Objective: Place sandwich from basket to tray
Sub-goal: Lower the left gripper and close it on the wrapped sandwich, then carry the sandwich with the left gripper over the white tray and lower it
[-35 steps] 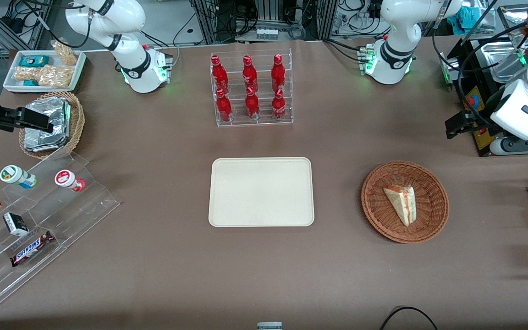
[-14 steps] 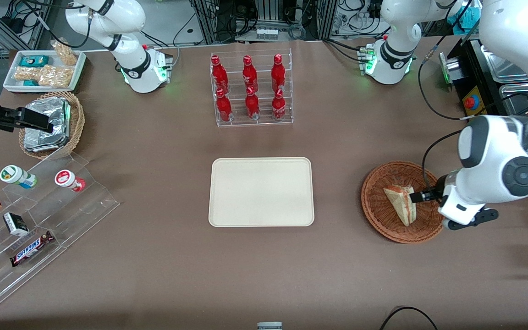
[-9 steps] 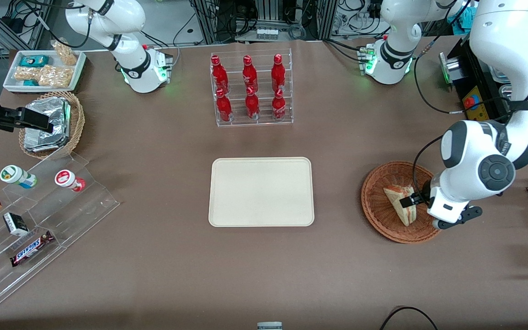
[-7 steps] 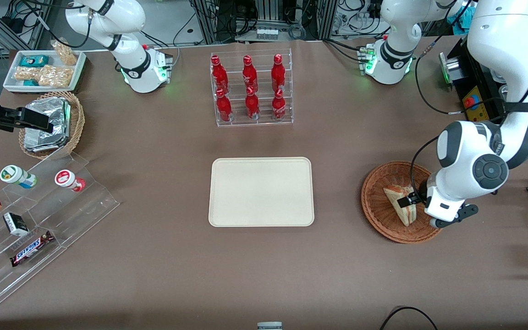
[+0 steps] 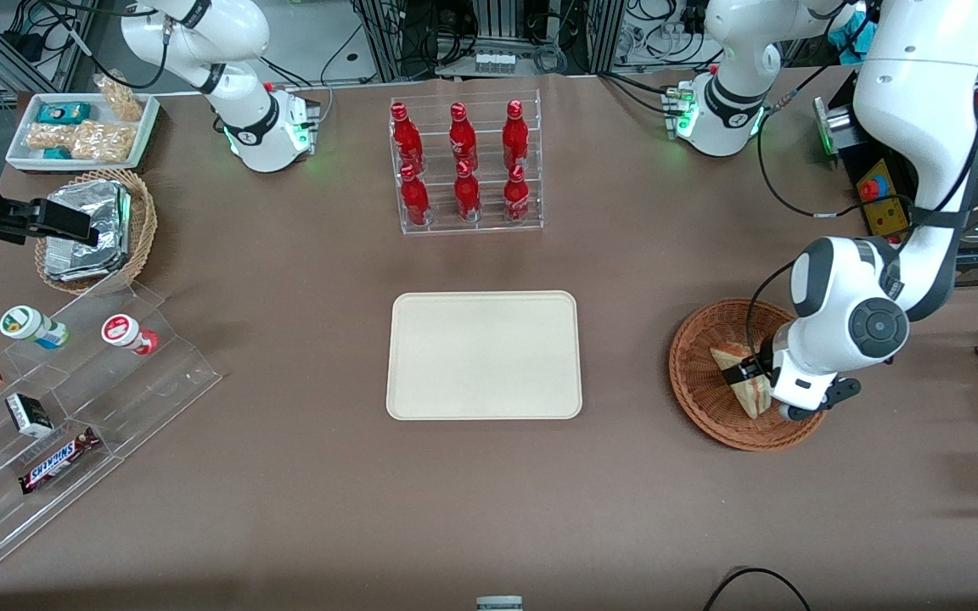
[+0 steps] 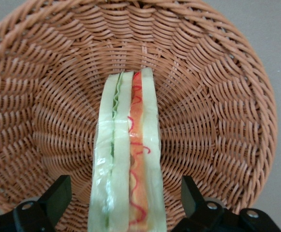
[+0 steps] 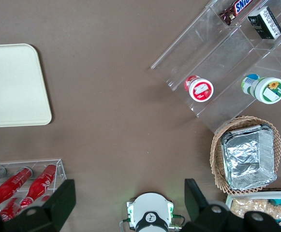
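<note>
Surface: a brown cloth-covered surface (image 5: 285, 475) in a lab, with cables and racks along its farther edge.
Basket: the reddish-brown wicker basket (image 5: 697, 399) sits toward the working arm's end of the surface, level with the tray and well apart from it.
Sandwich: the sandwich (image 6: 126, 159) stands on edge in the basket's middle, cut side up, showing a green layer beside an orange-red one.
Gripper: the left arm's gripper (image 6: 123, 205) hangs low over the basket, jaws spread wide, holding nothing.
Key relation: in the left wrist view the wedge runs straight out from between the jaws, its long axis crossing the line between the two fingers (image 6: 58, 193), one bread face turned to each. Both fingers stand clear of the bread, with a gap on either side.
Judgement: a short descent and a squeeze across the thin width looks like all the pick needs; the wedge leans slightly, so a light pinch may tip it.
Tray: the cream tray (image 5: 484, 355) lies bare at the centre, toward the parked arm from the basket.
Hidden: the wedge's near end is cut off at the wrist picture's edge; from the front, the wrist housing covers part of the sandwich and basket, so fingertip height above the weave cannot be told.
</note>
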Controlling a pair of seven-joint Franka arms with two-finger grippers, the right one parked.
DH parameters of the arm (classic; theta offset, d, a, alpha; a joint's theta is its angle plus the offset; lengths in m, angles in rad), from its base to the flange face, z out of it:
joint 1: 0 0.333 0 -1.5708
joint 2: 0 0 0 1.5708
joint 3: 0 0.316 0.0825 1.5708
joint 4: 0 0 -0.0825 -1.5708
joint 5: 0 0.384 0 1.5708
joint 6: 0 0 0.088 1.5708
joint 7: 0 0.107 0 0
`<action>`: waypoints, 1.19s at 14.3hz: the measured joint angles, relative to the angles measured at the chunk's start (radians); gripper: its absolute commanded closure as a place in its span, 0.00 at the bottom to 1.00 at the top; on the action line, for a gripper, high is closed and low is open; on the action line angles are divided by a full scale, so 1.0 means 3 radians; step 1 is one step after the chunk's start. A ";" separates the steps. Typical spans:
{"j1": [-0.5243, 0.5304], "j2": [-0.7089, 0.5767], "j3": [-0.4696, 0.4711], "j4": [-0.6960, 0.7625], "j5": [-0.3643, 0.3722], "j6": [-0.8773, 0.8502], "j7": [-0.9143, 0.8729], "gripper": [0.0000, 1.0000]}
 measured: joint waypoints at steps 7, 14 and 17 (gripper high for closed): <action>-0.0001 0.0066 -0.0004 -0.0001 -0.0001 0.0060 -0.0207 0.84; -0.0207 -0.0356 -0.0149 0.0015 0.0003 -0.0289 0.0054 0.85; -0.0742 -0.0407 -0.0285 0.0144 0.0002 -0.0374 0.0051 0.85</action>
